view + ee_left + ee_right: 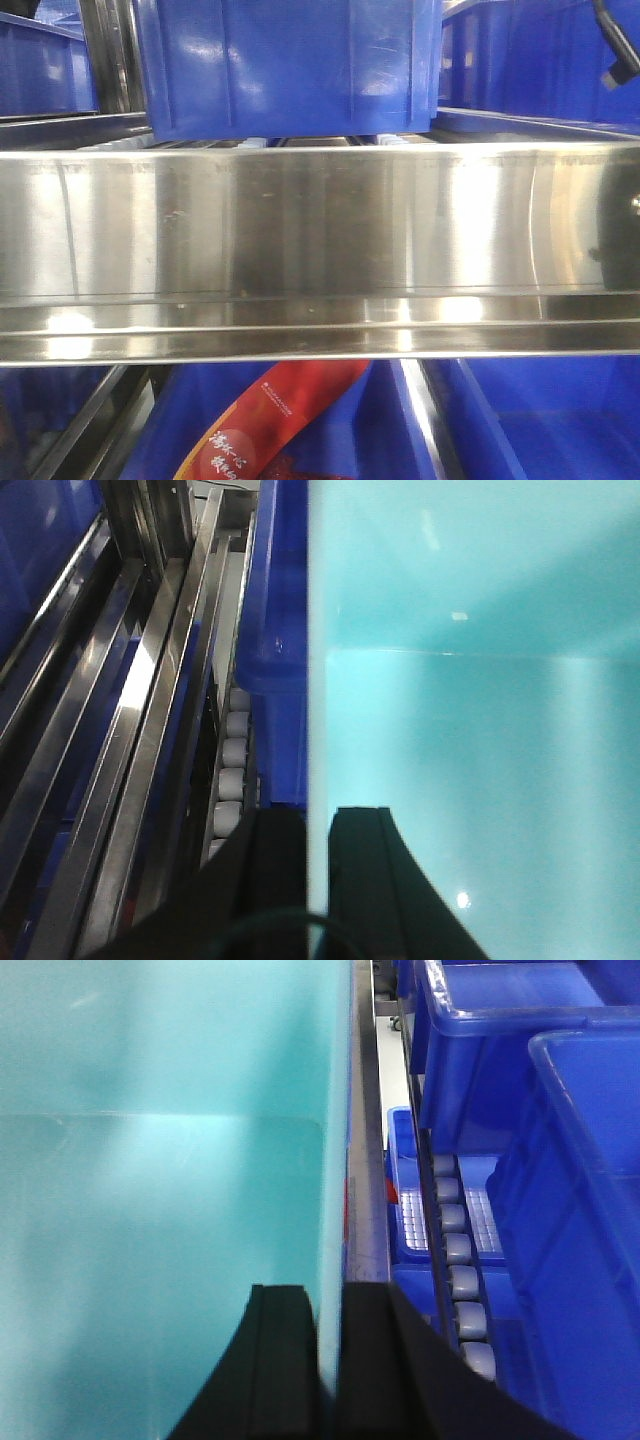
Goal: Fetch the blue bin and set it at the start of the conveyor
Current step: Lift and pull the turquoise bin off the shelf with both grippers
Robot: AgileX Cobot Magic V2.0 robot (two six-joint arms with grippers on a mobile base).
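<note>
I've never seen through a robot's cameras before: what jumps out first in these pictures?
The pale turquoise bin floods both wrist views, the left gripper and right gripper each pinching one of its walls between black fingers. In the front view, a shiny steel rail spans the frame, dark blue crates above and below.

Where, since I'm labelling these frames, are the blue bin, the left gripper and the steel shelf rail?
blue bin (480, 730), left wrist view, on its pale inside surface.
left gripper (318, 825), left wrist view, midway between its fingertips.
steel shelf rail (320, 230), front view, on its flat face.
</note>
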